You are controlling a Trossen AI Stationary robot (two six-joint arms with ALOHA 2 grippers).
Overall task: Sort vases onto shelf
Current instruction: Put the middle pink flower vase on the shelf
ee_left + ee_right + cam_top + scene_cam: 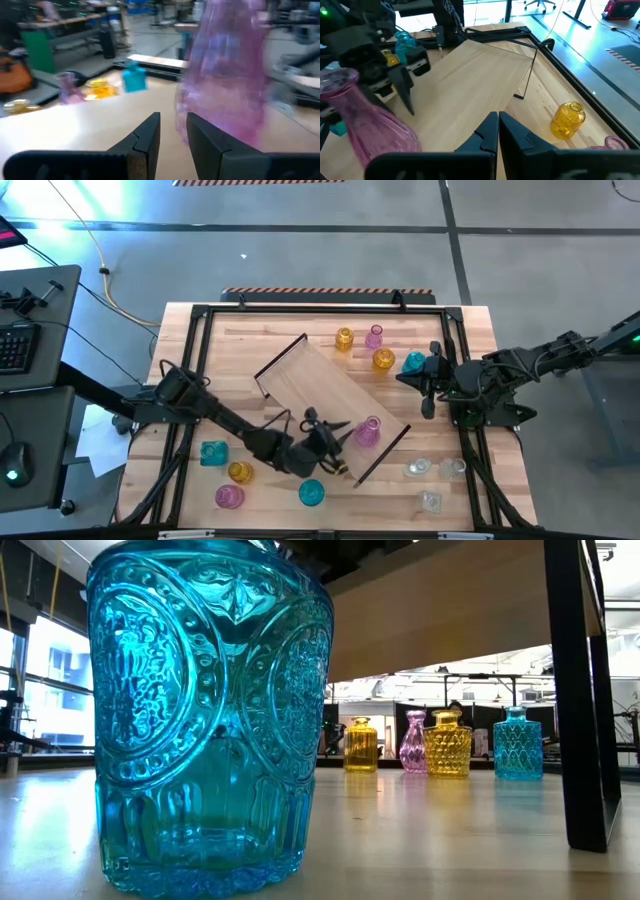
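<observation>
The shelf (325, 395) lies slantwise across the middle of the bench (480, 320), a long light-wood board with thin dark end pieces. A pink vase (368, 431) stands upright on it near the end closest to the front edge. The left gripper (335, 432) reaches in over the shelf just beside that vase; in the left wrist view its fingers (145, 140) are parted by a narrow gap with nothing between them, the pink vase (227, 75) rising just ahead of them. The right gripper (425, 380) waits at the bench's right side, near the teal vase (413, 362), its fingers (487, 131) pressed together and holding nothing. Behind the shelf stand four vases in a loose group: an amber one (344, 338), a pink one (374, 335), a rounder amber one (383, 359) and that teal one. At the front left are a teal vase (213, 452), an amber vase (240, 471), a pink vase (229, 497) and a teal vase (311, 493), the last filling the low view (210, 720). Three clear vases (418, 468) sit at the front right.
</observation>
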